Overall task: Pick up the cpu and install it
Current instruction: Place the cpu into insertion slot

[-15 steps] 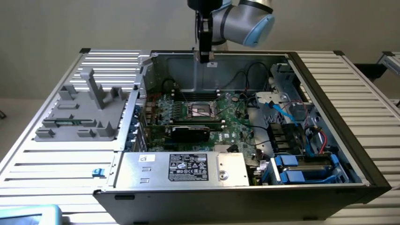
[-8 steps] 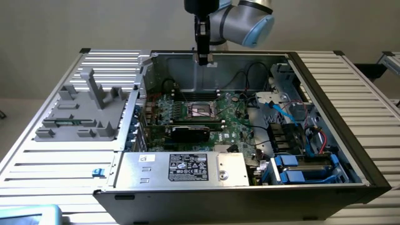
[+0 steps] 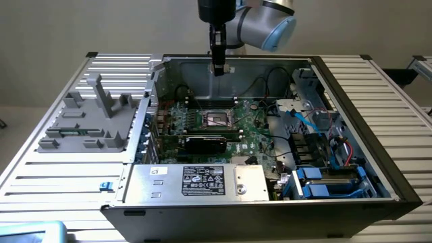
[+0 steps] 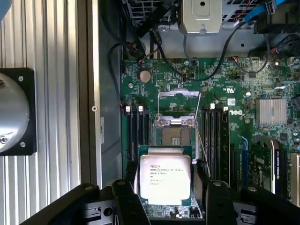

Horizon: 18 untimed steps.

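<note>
The cpu point(image 4: 165, 178), a small square chip with a shiny silver top and a thin green rim, sits flat between my gripper's dark fingers point(image 4: 125, 199). My gripper point(image 4: 166, 194) is shut on it from two sides. Below it lies the green motherboard point(image 4: 234, 93) with the open socket point(image 4: 174, 136), whose metal load plate point(image 4: 178, 99) is flipped up. In the exterior view my gripper point(image 3: 219, 70) hangs high over the back of the open computer case point(image 3: 351, 126), above and behind the socket point(image 3: 217, 119).
A silver power supply box with a white label point(image 3: 202, 182) fills the case's front. Blue cables point(image 3: 304, 121) and drive bays point(image 3: 324, 182) sit at the exterior view's right. A grey fixture point(image 3: 88, 121) stands on the slatted table. Memory slots point(image 4: 215, 136) flank the socket.
</note>
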{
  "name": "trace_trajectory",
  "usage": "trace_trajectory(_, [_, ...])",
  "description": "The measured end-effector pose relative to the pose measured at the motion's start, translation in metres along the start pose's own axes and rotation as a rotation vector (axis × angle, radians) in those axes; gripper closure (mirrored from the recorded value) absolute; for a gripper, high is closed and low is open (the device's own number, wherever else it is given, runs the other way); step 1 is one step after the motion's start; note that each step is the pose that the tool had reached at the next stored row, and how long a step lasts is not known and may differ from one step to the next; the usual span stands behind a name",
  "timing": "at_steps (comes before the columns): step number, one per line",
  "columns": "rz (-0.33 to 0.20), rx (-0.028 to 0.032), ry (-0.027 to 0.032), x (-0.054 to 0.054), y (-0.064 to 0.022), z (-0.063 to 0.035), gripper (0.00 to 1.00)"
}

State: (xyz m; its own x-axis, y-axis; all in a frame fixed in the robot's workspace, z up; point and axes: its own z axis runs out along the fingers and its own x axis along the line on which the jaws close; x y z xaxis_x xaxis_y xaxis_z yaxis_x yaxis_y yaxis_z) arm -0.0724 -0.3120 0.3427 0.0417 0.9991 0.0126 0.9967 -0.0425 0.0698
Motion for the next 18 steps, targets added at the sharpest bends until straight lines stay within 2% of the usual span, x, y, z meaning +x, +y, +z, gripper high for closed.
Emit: trace_trajectory(18, [0.033, -0.0005, -0.0016, -0.018, -0.0016, 0.0326, 0.45])
